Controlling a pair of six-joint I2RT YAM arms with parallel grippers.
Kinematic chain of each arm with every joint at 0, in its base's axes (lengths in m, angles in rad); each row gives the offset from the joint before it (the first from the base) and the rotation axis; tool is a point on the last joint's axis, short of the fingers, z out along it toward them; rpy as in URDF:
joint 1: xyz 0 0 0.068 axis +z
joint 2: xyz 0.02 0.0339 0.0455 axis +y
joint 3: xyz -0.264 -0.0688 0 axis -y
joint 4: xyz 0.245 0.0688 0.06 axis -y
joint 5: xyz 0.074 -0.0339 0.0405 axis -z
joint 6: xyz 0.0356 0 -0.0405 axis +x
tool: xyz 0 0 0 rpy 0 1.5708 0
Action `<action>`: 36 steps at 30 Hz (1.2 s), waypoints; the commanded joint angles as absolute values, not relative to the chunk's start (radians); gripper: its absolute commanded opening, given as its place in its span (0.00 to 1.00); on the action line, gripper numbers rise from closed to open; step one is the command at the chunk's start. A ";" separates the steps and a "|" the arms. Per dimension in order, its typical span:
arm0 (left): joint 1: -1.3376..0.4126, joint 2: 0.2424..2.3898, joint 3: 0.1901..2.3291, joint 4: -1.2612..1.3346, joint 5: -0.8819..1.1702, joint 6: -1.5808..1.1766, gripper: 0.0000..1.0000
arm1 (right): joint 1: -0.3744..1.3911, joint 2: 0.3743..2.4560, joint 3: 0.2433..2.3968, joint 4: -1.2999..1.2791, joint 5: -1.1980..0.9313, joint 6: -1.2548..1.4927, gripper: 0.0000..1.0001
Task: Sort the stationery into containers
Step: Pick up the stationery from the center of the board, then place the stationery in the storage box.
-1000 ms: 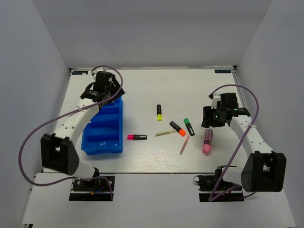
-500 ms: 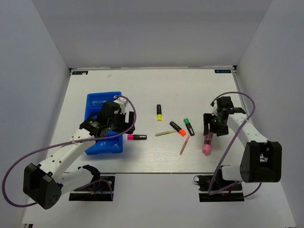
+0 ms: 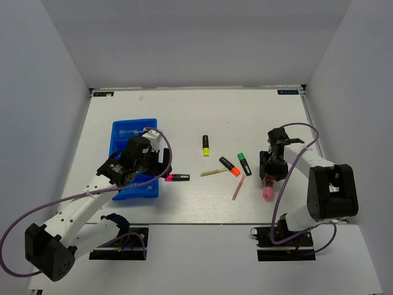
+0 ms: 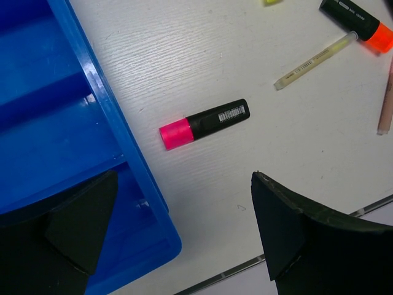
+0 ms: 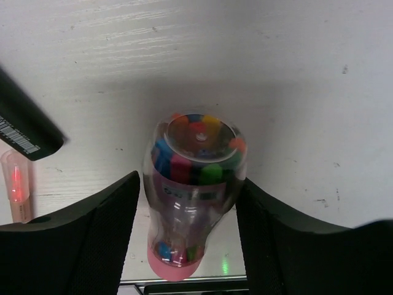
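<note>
Clear plastic tube (image 5: 195,203), pink-capped, packed with coloured tips, between my right gripper's (image 5: 189,182) spread fingers (image 5: 92,239); my left gripper (image 4: 184,177) likewise agape.

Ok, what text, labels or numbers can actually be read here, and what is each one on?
No text here is legible.
White barcode label on the pink highlighter: too small to read.
Dark print along the thin yellow stick: too small.
White label on the orange highlighter: blurred.
Print on the pink tube: blurred.
Two blue stickers at the far corners of the table: too small.
</note>
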State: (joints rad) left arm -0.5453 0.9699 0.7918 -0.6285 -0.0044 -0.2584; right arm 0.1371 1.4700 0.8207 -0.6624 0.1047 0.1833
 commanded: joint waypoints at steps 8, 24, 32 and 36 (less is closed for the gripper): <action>-0.541 0.876 0.769 -0.609 -0.037 -0.245 1.00 | 0.164 1.502 0.821 -0.667 0.115 0.210 0.06; -0.540 0.614 0.756 -0.563 -0.207 -0.267 0.69 | 0.348 1.814 1.817 -1.133 -0.649 -0.692 0.00; -0.537 0.525 0.764 -0.551 -0.253 -0.278 0.69 | 0.547 2.032 2.154 -0.933 -0.598 -0.566 0.00; -0.537 0.496 0.765 -0.523 -0.235 -0.273 0.70 | 0.643 2.094 2.198 -0.667 -0.612 -0.468 0.00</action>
State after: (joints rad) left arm -0.5442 0.5175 0.7601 -0.5564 -0.2218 -0.2707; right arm 0.5961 2.0880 2.1201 -0.8997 -0.5793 -0.5533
